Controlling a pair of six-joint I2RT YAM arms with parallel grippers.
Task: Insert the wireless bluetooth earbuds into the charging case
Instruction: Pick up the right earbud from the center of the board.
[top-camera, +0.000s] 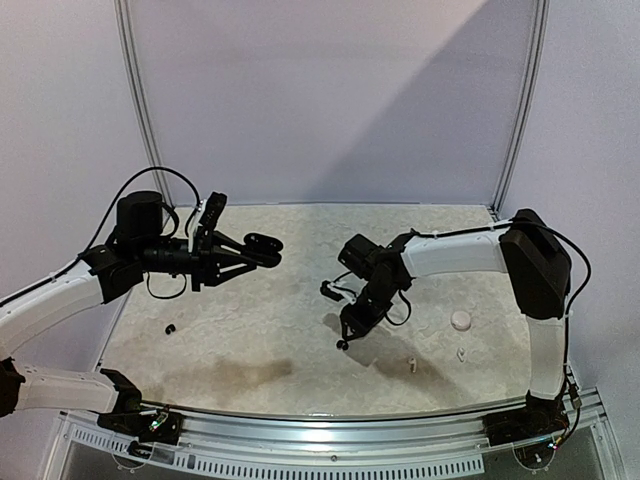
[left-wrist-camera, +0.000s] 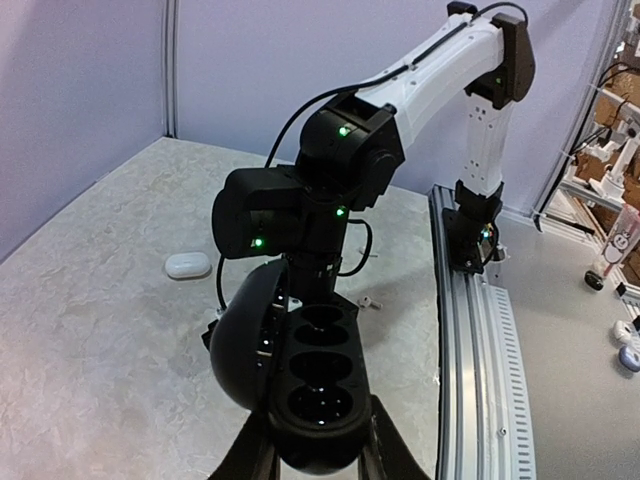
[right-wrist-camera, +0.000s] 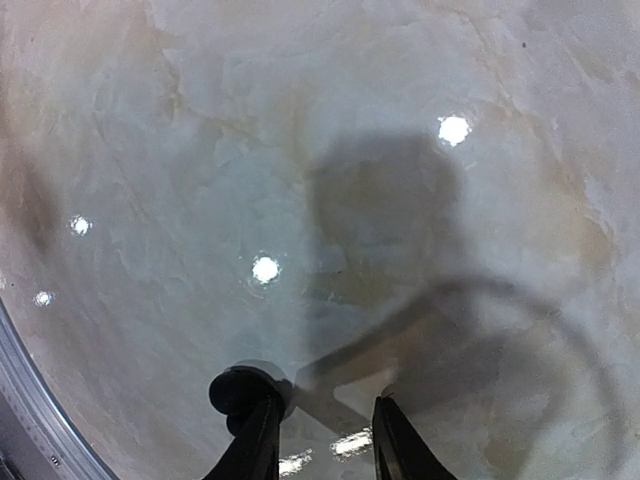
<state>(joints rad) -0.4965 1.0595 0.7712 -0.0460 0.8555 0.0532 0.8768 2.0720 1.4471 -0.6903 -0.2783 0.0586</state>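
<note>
Black, glossy, pebble-shaped charging case (left-wrist-camera: 320, 385), lid swung open to one side and round wells in a row in its base, clamped in the left gripper (left-wrist-camera: 318, 445) and held above the table (top-camera: 300, 380). The wells show only in the left wrist view. The right gripper (right-wrist-camera: 320, 420) points down at the table, jaws apart with nothing between them; a black roundish earbud (right-wrist-camera: 238, 390) lies against the outer tip of one finger. The overhead view shows a second black earbud (top-camera: 170, 328) at left and, at right, a white stemmed earbud (top-camera: 410, 364) and another white earbud (top-camera: 461, 354) near a closed white case (top-camera: 461, 320).
</note>
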